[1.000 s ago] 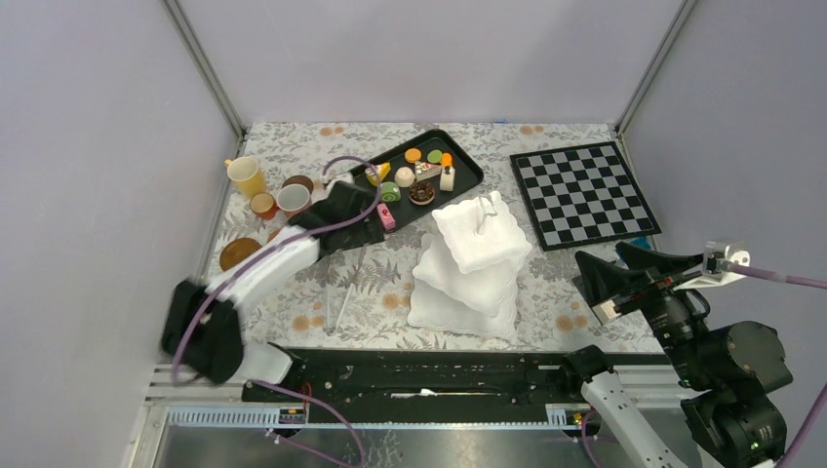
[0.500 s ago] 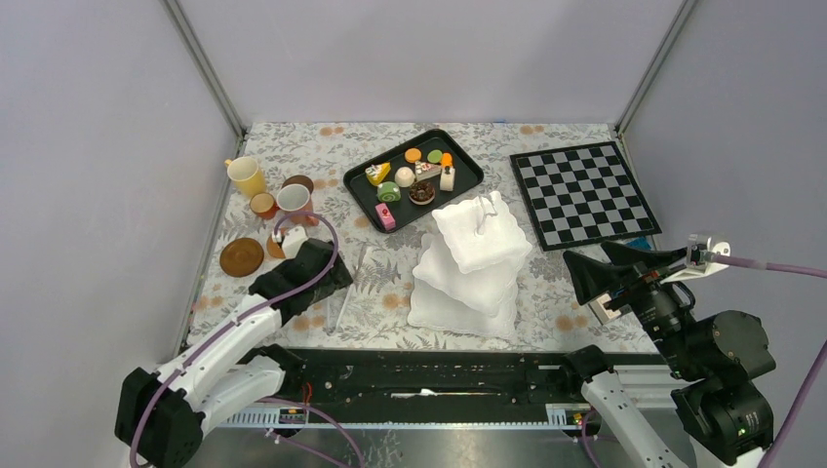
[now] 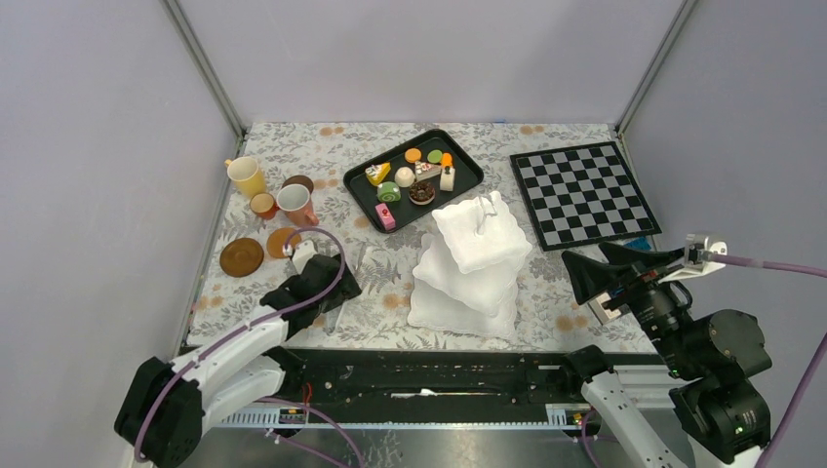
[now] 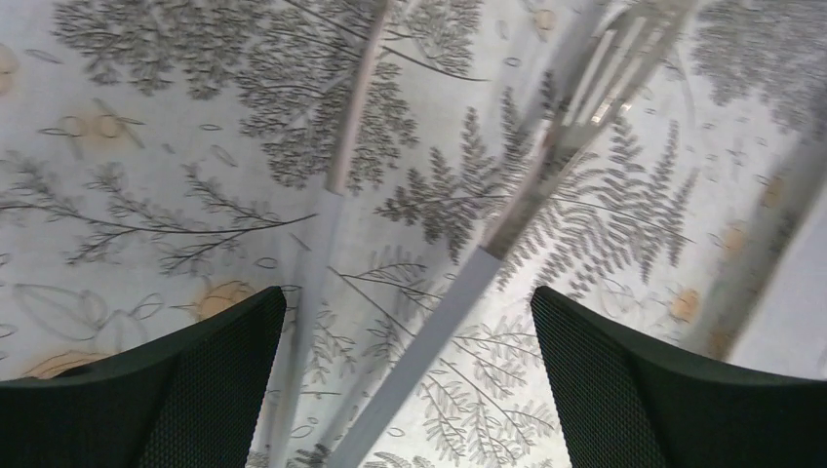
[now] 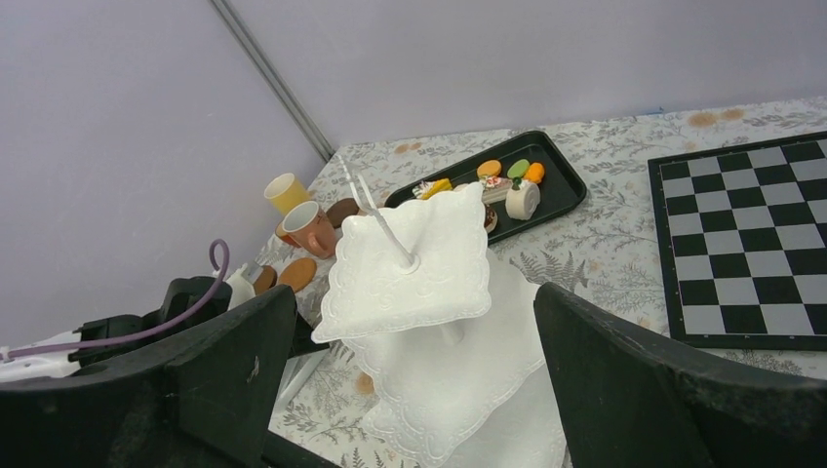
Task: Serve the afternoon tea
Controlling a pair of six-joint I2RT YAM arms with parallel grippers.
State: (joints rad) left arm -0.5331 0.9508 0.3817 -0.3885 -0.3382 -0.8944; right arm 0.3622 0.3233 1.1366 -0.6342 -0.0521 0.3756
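The white three-tier stand (image 3: 470, 261) stands mid-table with bare tiers; it also shows in the right wrist view (image 5: 410, 263). Several toy cakes and macarons (image 3: 410, 177) lie on the black tray (image 3: 468, 174). A yellow cup (image 3: 246, 176), a pink cup (image 3: 294, 202) and small brown cups (image 3: 263, 205) stand at the left. Two brown saucers (image 3: 241, 257) lie in front of them. My left gripper (image 3: 327, 297) is open and low over the silver tongs (image 4: 439, 312), which lie between its fingers (image 4: 215, 361). My right gripper (image 3: 587, 278) is open and empty, right of the stand.
A chessboard (image 3: 582, 193) lies at the back right. Grey walls close in the left, back and right sides. The tongs lie on the patterned cloth (image 3: 380, 283) left of the stand.
My left arm has drawn back from the tray's near end to the front left, and its gripper now sits over the tongs. My right gripper has shifted slightly left.
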